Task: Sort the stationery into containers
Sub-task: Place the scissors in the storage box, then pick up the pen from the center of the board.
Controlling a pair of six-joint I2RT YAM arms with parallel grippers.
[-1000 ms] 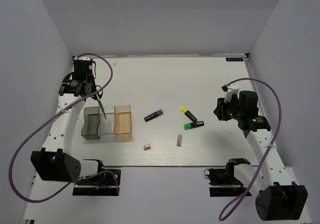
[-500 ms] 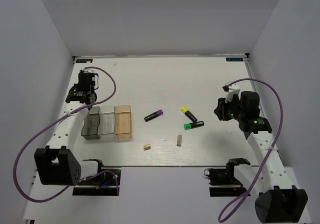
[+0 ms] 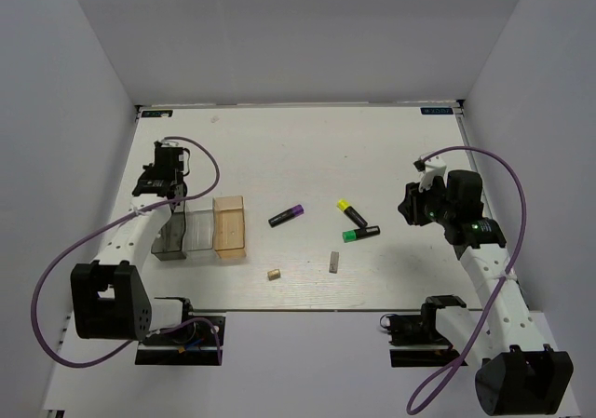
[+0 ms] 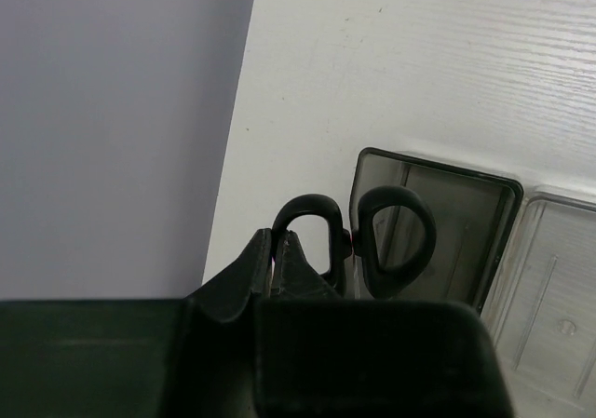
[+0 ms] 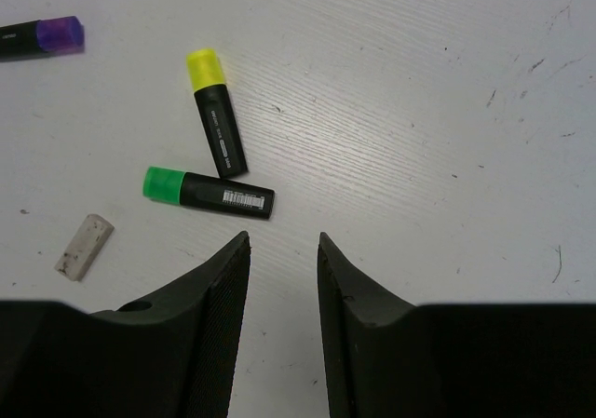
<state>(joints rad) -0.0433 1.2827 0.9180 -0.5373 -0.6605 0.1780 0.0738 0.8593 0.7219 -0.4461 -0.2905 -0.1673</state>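
My left gripper (image 3: 165, 188) is shut on the small black-handled scissors (image 4: 396, 241), over the far end of the smoky dark box (image 3: 170, 233). In the left wrist view the two handle loops lie over that box's left rim (image 4: 438, 162). The clear box (image 3: 197, 228) and the orange plastic box (image 3: 229, 225) stand to its right. The purple marker (image 3: 287, 215), yellow marker (image 3: 350, 213), green marker (image 3: 361, 234), grey bar (image 3: 333, 262) and tan block (image 3: 273, 274) lie on the table. My right gripper (image 5: 283, 241) is open and empty, right of the green marker (image 5: 207, 191).
The white side wall (image 4: 112, 120) runs close to the left of the boxes. The clear box's near part (image 4: 549, 278) shows beside the smoky one. The right wrist view also shows the yellow marker (image 5: 216, 111), the purple marker (image 5: 42, 36) and the grey bar (image 5: 84, 246).
My left gripper has moved toward the near side and lower, bringing the scissors down at the smoky box. The right arm has hardly moved.
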